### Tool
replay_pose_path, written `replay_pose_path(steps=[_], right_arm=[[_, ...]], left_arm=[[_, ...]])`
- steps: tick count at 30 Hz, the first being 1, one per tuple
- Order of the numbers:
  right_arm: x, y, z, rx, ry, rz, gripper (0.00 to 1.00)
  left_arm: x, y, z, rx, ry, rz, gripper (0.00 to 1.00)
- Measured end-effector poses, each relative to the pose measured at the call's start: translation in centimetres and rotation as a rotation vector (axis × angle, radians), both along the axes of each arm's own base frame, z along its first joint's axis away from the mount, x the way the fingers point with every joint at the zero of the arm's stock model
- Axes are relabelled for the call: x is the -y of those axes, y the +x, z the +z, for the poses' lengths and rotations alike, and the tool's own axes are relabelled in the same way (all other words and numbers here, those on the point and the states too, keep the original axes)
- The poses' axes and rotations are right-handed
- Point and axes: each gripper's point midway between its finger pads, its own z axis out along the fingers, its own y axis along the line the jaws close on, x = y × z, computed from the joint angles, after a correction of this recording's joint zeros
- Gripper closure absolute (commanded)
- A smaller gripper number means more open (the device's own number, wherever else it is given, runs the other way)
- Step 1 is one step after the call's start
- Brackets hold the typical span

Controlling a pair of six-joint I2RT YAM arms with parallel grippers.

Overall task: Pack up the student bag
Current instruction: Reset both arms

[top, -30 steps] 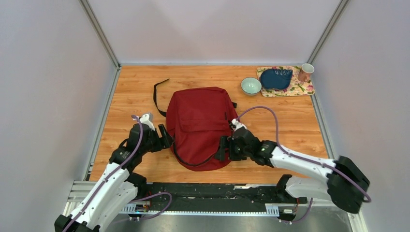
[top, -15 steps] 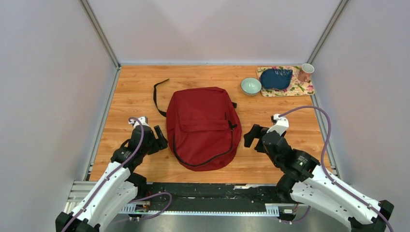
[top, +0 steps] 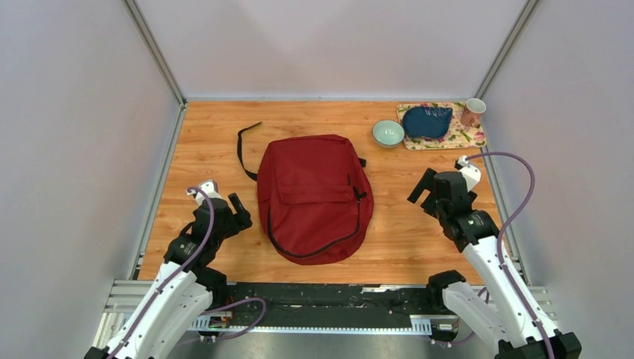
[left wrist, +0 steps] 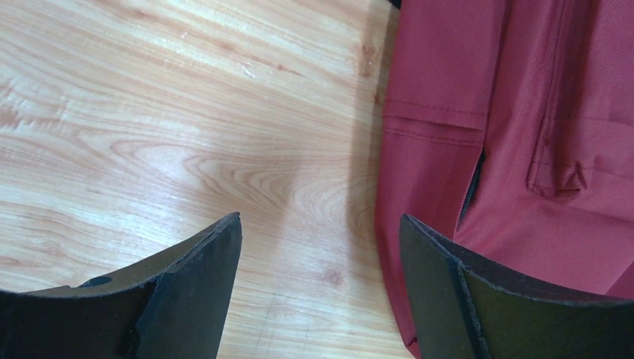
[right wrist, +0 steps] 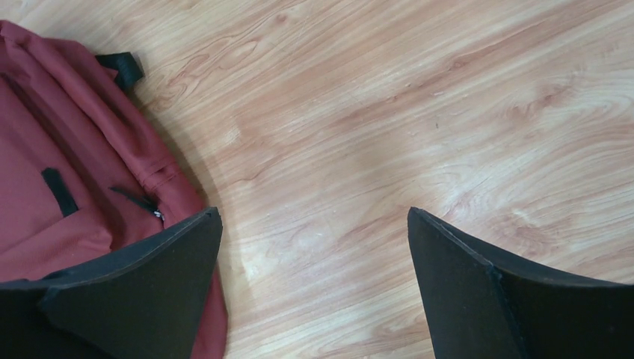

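While the wooden table [top: 202,127] spans the whole floor of the white-walled cell, the student bag [top: 314,196] lies flat on the middle of it. Its dark red front faces up and its pocket seam runs across the upper half. A black zipper [top: 314,253] curves round the end of the bag nearest the arm bases.

Just to the left of the bag, near its lower half, the left gripper [top: 241,211] hovers with its fingers spread wide. In the left wrist view the left gripper [left wrist: 320,219] has one dark finger over bare wood and the other over the bag's red edge [left wrist: 516,149]. Whether that finger touches the fabric cannot be told. Well to the right of the bag, clear of it, the right gripper [top: 420,187] also stands wide open with nothing between its fingers. Its wrist view shows the right gripper [right wrist: 314,213] over bare boards, with the bag's side [right wrist: 67,187] beside one finger.

Beyond the bag's far right corner a floral mat [top: 469,139] lies near the back wall, and a blue pouch [top: 427,120] rests on it. A pale green bowl [top: 388,133] sits on the wood between the mat and the bag's far right corner. A pinkish cup [top: 472,111] stands at the mat's far end from the bag. From the bag's far left corner a black strap [top: 243,149] trails outward across the wood.
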Motion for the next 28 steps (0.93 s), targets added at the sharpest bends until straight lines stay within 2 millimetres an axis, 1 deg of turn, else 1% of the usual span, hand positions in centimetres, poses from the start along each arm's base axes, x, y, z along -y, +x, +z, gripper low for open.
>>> replay_pose_path(steps=[4,7,10,16,18,22,28], right_arm=[[-0.4,0.0,0.0,-0.005,0.019,0.034,0.03],[-0.9,0.0,0.5,0.021,0.032,0.068,0.03],[-1.3,-0.2,1.7,0.087,0.052,0.1,0.03],[-1.9,-0.4,5.2,0.244,0.092,0.149,0.03],[-2.0,-0.4,5.8,0.269,0.098,0.156,0.03],[-2.2,-0.3,5.5,0.257,0.098,0.17,0.03],[-2.9,-0.2,4.9,0.225,0.103,0.203,0.03]], left_arm=[[-0.3,0.2,0.9,0.04,0.0,0.01,0.16],[-0.4,0.3,1.2,0.055,0.005,0.015,0.16],[-0.5,0.4,1.5,0.063,0.009,0.012,0.15],[-0.1,0.9,2.8,0.078,0.016,-0.014,0.15],[0.2,1.2,3.2,0.072,0.019,-0.027,0.15],[0.3,1.4,3.4,0.058,0.025,-0.036,0.15],[0.3,1.3,3.2,0.046,0.028,-0.037,0.15]])
